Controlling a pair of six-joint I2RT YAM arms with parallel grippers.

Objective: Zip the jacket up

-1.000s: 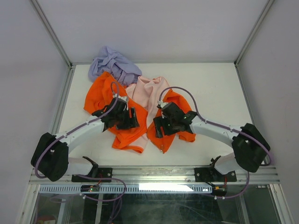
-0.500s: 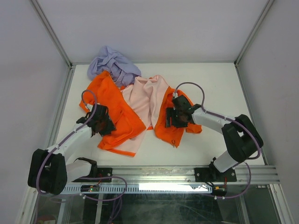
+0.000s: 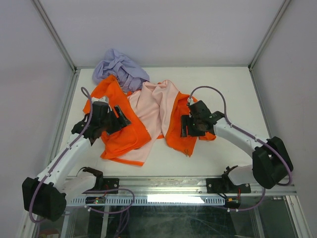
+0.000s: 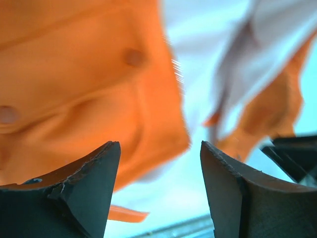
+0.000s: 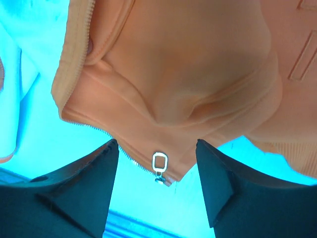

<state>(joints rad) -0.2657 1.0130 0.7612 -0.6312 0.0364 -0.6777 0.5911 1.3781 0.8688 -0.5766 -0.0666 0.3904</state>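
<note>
The orange jacket (image 3: 124, 139) lies open on the table, its pale pink lining (image 3: 156, 106) showing in the middle. My left gripper (image 3: 120, 120) hovers over the left orange panel (image 4: 74, 74); its jaws (image 4: 159, 146) are open and empty. My right gripper (image 3: 184, 127) is over the right orange panel (image 3: 176, 139), also open and empty (image 5: 156, 144). Just below the right fingertips, a silver zipper pull (image 5: 159, 162) sits at the panel's bottom corner. Zipper teeth (image 5: 79, 44) run along that panel's edge.
A lavender-purple garment (image 3: 119, 67) is bunched at the back left, touching the jacket's shoulder. The white table (image 3: 233, 94) has metal rails along its left and right sides and a rail at the near edge (image 3: 163, 184).
The left panel was drawn out to the left, baring more pink lining. My left gripper now sits open above it. My right gripper moved back and right over the right panel.
</note>
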